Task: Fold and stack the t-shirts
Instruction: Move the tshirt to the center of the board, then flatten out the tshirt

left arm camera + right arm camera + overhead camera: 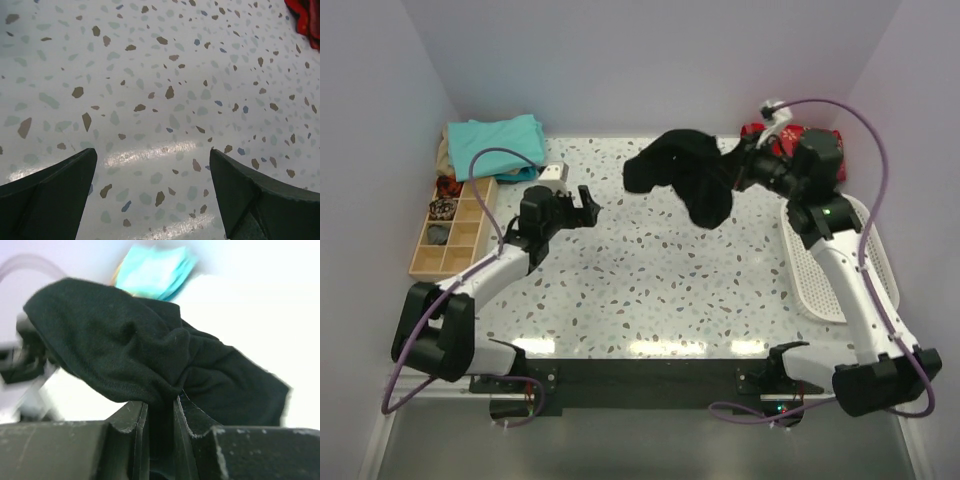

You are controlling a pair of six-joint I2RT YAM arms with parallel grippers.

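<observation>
Right wrist view: my right hand (159,407) pinches the bunched black t-shirt (125,345), not yet folded, in front of the folded teal t-shirts (500,140); my left hand (153,152) gapes empty

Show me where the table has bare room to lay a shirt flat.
Bare: the table from middle to front edge, between the open left gripper and the white tray. Crowded: the back-left corner with teal t-shirts and wooden organizer, and back centre, where the right gripper holds the black t-shirt.
</observation>
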